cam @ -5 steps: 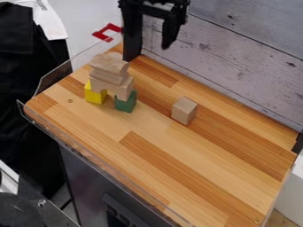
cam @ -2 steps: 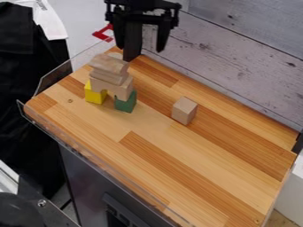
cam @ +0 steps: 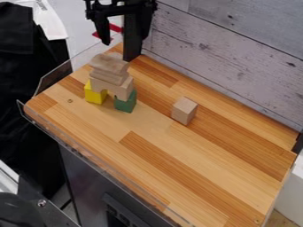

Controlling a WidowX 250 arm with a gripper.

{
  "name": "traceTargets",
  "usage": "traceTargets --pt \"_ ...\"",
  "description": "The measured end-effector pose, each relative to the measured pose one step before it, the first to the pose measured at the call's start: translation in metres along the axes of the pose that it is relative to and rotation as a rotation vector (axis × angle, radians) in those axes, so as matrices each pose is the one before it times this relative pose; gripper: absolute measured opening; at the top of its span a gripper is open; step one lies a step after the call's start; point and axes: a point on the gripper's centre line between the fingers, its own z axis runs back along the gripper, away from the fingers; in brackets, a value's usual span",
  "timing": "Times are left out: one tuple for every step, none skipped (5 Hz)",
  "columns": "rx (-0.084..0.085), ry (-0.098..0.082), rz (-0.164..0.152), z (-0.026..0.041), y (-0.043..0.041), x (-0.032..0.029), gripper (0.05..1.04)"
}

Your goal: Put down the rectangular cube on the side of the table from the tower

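Note:
The gripper (cam: 124, 40) hangs at the top edge, above and behind the tower, open and with nothing between its fingers. At the table's upper left stands the tower: a yellow block (cam: 95, 95) and a green block (cam: 125, 103) at the bottom, bridged by a wooden arch (cam: 111, 84). Flat wooden pieces (cam: 109, 65) lie stacked on the arch; their exact shapes are hard to tell. Right of the tower, apart from it, a plain wooden rectangular block (cam: 184, 111) stands on the table (cam: 195, 168).
A black post (cam: 132, 44) rises at the table's back left corner, close to the gripper. A wooden plank wall (cam: 237, 57) runs along the back edge. Clear panels (cam: 71, 71) border the left and front edges.
The gripper has moved left along the top of the view. The tower and the separate block stand where they were.

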Motion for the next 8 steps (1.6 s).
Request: traceTargets --pt "-0.0119 0.0080 0.1472 -0.00091 0.00624 0.00564 1.001" --pt "0.0028 0.0145 0.1161 -0.01039 0.00556 -0.00336 1.001" --pt "-0.0238 0.0098 0.0375 0.00101 0.00418 0.00107 1.001" --pt "0.0352 0.0065 0.0178 -0.00091 0.00728 -0.00155 1.001" --pt "-0.0063 0.0159 0.0101 -0.00531 0.00117 -0.00284 1.001" --pt "-0.0071 -0.0005 -0.0128 -0.00215 -0.00164 0.00011 1.001" --pt "0.0595 0.0328 0.0063 -0.01666 0.00364 0.00047 1.001" --pt "0.0371 0.0118 0.0000 -0.00890 0.00113 0.00195 1.001"
